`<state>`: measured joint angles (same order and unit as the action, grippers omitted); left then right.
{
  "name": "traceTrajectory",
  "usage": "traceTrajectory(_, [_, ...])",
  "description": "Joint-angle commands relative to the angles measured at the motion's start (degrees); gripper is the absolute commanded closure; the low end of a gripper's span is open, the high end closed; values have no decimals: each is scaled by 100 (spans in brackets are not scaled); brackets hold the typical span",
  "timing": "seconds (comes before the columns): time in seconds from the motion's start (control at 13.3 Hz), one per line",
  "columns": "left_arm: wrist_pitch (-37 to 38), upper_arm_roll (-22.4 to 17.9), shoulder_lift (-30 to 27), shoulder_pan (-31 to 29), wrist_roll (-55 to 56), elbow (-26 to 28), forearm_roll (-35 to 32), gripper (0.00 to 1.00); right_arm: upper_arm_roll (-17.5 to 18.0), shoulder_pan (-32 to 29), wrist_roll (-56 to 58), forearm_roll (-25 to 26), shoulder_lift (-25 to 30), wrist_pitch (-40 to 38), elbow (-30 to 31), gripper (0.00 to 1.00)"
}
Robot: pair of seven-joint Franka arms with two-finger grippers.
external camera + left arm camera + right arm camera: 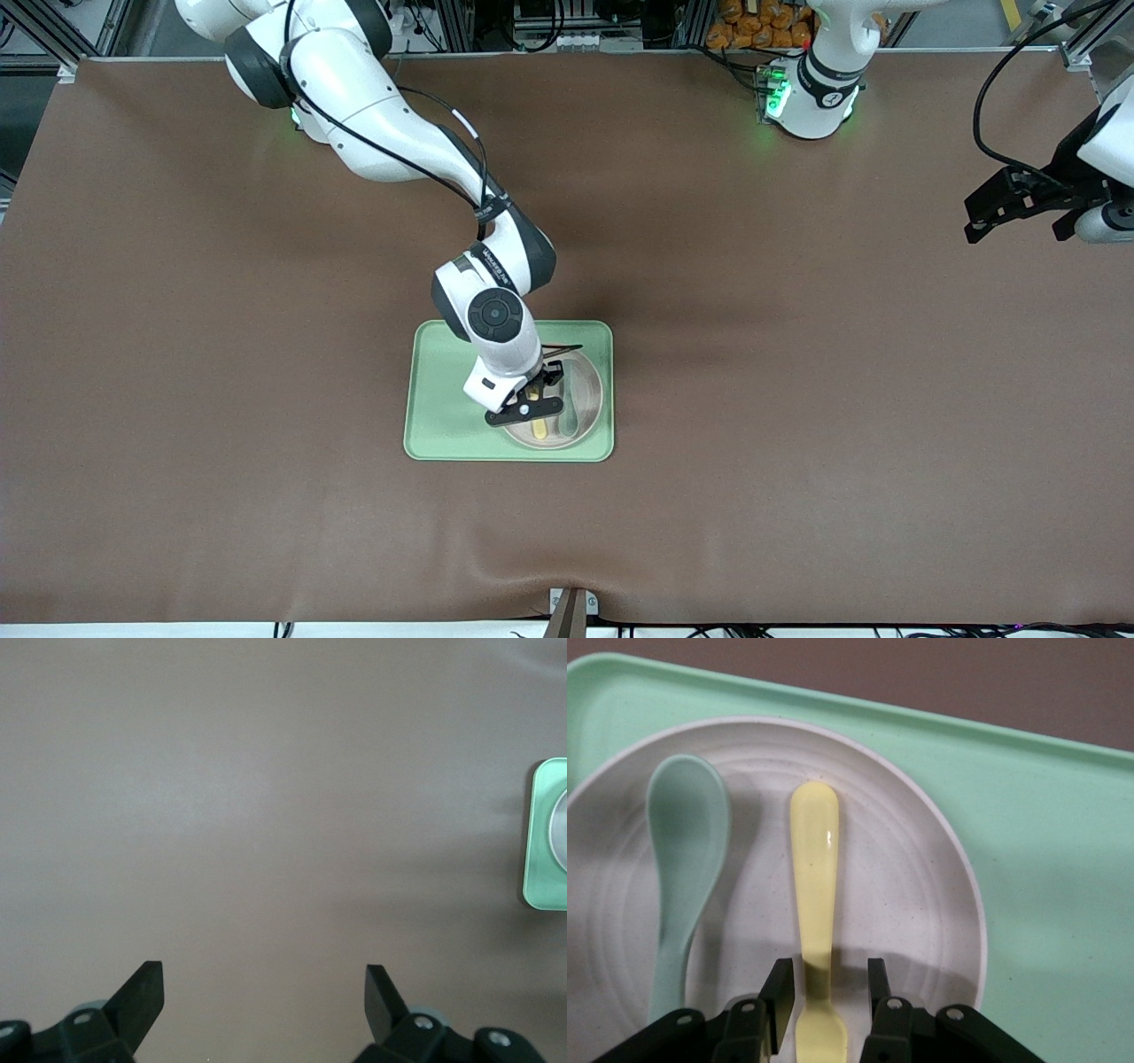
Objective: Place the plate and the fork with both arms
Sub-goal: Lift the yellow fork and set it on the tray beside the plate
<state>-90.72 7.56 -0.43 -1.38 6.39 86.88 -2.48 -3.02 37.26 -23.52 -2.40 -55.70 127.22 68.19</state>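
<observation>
From the front I see my right claw down over the one plate on the one tray; the left claw waits open, well apart. My left wrist shows bare worktop. My right wrist shows the single fork lengthwise between half-closed fingers, not yet pinched, beside one spoon.

A: How many of each thing?
B: One round pale plate, one pale-yellow plastic fork, one teal-green spoon, one rectangular light-green tray.
A: Arms?
B: Two white jointed arms.
</observation>
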Motion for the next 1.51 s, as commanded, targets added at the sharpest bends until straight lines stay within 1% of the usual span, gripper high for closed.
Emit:
traceTrajectory(0.0, [54,97,-54,-99,-112,-22,-60,0,-58,62,-136,152,-73,48,-69,91])
traceTrajectory(0.08, [37,97,-36,-99,-112,-22,-60,0,-58,62,-144,144,-64,5,-69,100])
traceTrajectory(0.23, [28,97,-19,-90,-112,-22,-68,0,-58,53,-153,117,-3,-118,-113,100])
traceTrajectory(0.38, [1,97,-10,-99,-120,-22,-51,0,-49,18,-188,73,59,-399,-296,100])
traceTrajectory(0.6, [36,79,-53,-116,-129,-22,-60,0,3,-139,-276,21,330,-917,-350,100])
traceTrajectory(0.75, [45,79,-54,-108,-112,-22,-51,0,-31,-393,-267,-521,594,-954,-263,100])
traceTrajectory(0.83, [45,88,-54,-108,-112,-13,-51,0,-5,-595,-250,-611,717,-980,-71,100])
traceTrajectory(0.98, [45,88,-54,-108,-129,-22,-42,0,21,-807,-127,-761,841,-849,325,100])
traceTrajectory(1.05, [45,88,-45,-99,-121,-31,-42,0,30,-904,56,-770,989,-605,753,100])
traceTrajectory(1.2, [45,97,-54,-99,-120,-31,-42,0,47,-1071,574,-840,1489,508,2052,100])
traceTrajectory(1.28, [45,97,-54,-99,-120,-22,-33,0,48,-1072,672,-954,1622,618,2319,100])
traceTrajectory(1.35, [45,97,-62,-108,-120,-22,-33,0,48,-1072,682,-1016,1684,628,2461,100])
traceTrajectory(1.43, [36,97,-62,-108,-120,-22,-33,0,48,-1072,691,-1025,1807,741,2697,100])
